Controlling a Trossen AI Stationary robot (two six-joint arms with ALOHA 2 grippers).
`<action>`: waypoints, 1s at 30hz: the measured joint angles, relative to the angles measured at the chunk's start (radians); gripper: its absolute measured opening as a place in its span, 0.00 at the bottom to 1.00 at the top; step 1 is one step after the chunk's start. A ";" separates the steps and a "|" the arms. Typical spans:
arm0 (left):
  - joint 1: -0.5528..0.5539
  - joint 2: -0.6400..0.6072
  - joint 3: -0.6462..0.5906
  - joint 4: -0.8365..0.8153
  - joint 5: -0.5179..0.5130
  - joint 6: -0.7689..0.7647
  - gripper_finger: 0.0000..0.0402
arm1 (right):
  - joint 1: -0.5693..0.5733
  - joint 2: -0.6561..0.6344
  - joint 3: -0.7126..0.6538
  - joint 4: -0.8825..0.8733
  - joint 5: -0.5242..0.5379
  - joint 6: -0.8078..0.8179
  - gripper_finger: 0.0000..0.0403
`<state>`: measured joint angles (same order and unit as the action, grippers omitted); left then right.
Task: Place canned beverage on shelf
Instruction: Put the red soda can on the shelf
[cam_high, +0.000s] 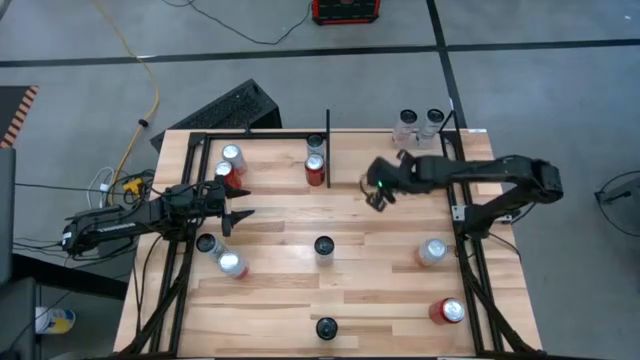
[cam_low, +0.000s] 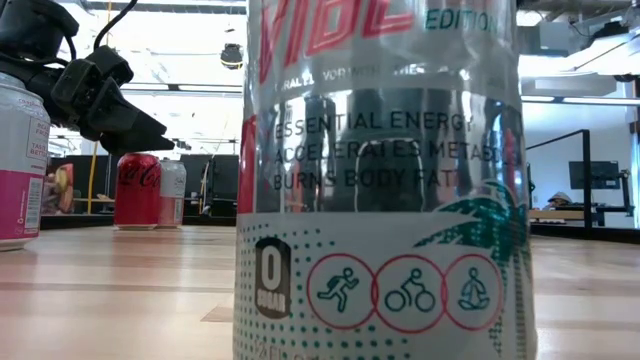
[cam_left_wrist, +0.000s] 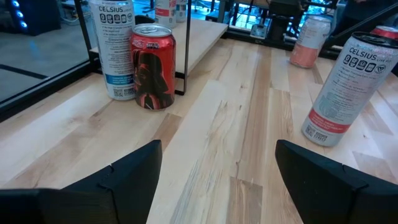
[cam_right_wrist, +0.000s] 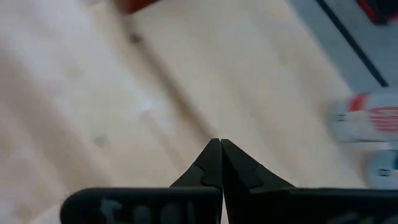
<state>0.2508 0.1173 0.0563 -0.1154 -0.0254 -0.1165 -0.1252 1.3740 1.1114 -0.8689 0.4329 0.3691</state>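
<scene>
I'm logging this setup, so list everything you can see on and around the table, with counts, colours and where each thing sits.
shelf: one, light wood planks with black rails, fills the middle of the high view.
cans: about eleven, silver and red, upright, spread over the shelf; a red can stands by the divider bar; another red one sits at the near right corner.
more silver cans: two, far right edge.
bulky box: one, black, on the floor beyond the far left corner.
yellow cable: one, on the grey floor.
left gripper: dark, fingers open and empty, over the left side.
right gripper: dark, fingers shut and empty, over the far right part.
</scene>
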 joint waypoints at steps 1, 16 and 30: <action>0.000 0.000 0.000 0.000 0.000 0.000 0.75 | 0.038 -0.011 0.000 -0.004 -0.013 0.019 0.06; 0.000 0.000 -0.004 0.030 -0.002 0.000 0.75 | 0.498 -0.138 0.000 0.111 0.192 0.182 0.07; 0.001 0.008 -0.002 0.073 -0.077 -0.081 0.75 | 0.496 -0.092 0.001 0.168 0.213 0.145 0.08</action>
<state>0.2516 0.1257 0.0543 -0.0420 -0.1024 -0.1971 0.3710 1.2824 1.1123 -0.7013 0.6460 0.5143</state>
